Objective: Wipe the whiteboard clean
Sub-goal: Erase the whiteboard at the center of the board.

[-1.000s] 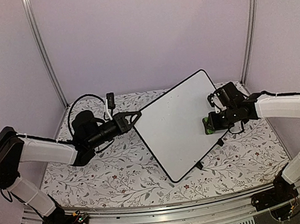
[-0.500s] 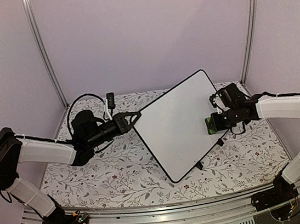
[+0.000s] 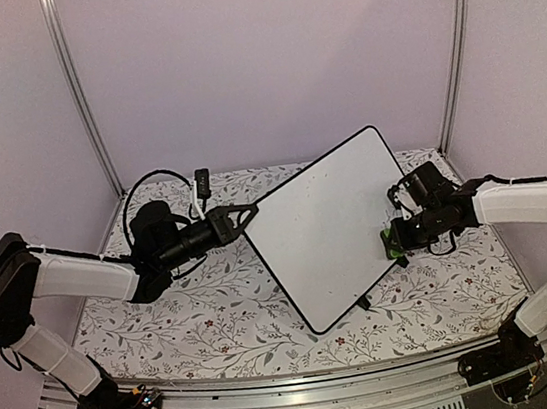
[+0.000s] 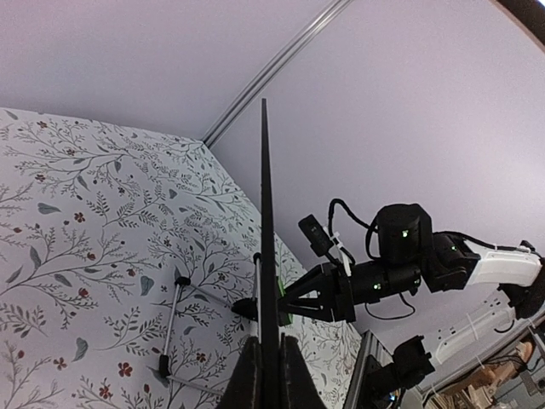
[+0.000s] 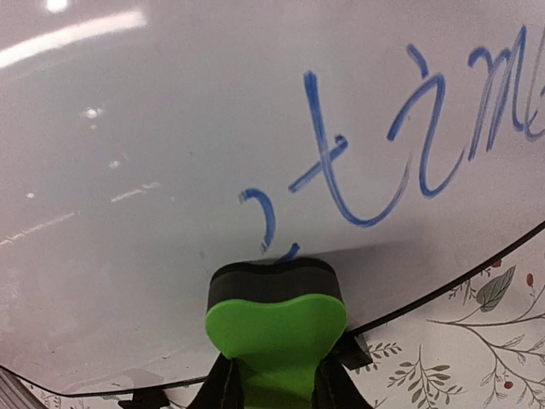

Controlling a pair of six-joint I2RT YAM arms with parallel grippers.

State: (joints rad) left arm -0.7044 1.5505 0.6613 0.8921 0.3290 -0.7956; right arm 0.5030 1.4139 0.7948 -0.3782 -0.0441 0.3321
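floral-patterned surface is sitting inside a pale lilac enclosure, and the whiteboard is standing tilted on it at centre right of the top view. left fingers are clamping the board's thin rim at its left corner; the left wrist view is showing that rim edge-on. right fingers are gripping a green eraser and pressing its dark pad against the board near the lower right edge. blue writing is running across the upper right of the right wrist view, crisp and unsmeared, with the eraser sitting just below its first letter and touching the tail of one stroke. the area left of the lettering is looking bare, showing only glare and faint marks. judging from this, the erasing is barely under way: almost all the visible lettering is waiting to be wiped, and more may be lying beyond the frame's right edge. the top view is too coarse to show any ink.
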